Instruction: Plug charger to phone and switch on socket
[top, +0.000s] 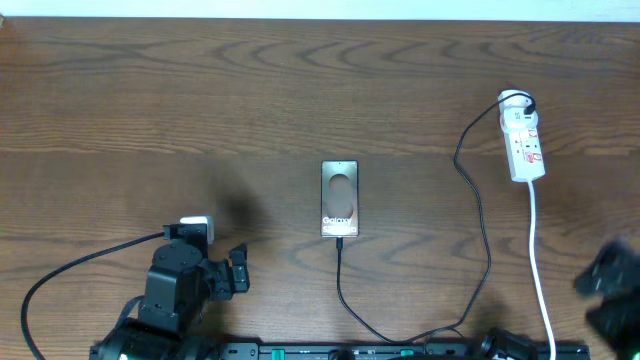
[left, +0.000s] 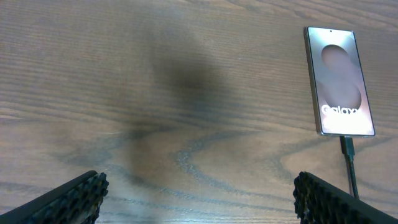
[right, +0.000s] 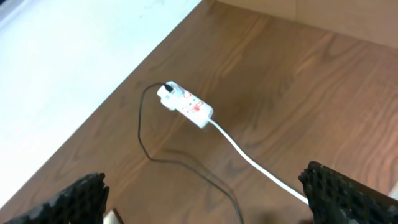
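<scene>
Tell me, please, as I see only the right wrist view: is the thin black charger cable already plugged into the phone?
Observer: Yes. Overhead, the thin black charger cable ends with its plug tip at the bottom edge of the flat brownish-grey rectangular phone.
Operator: Thank you. Is the phone lying face up?
Observer: It is; the left wrist view shows white "Galaxy" lettering on its face.
Operator: And where is the left gripper?
Observer: The left gripper is open and empty, off to the phone's left and apart from it.
</scene>
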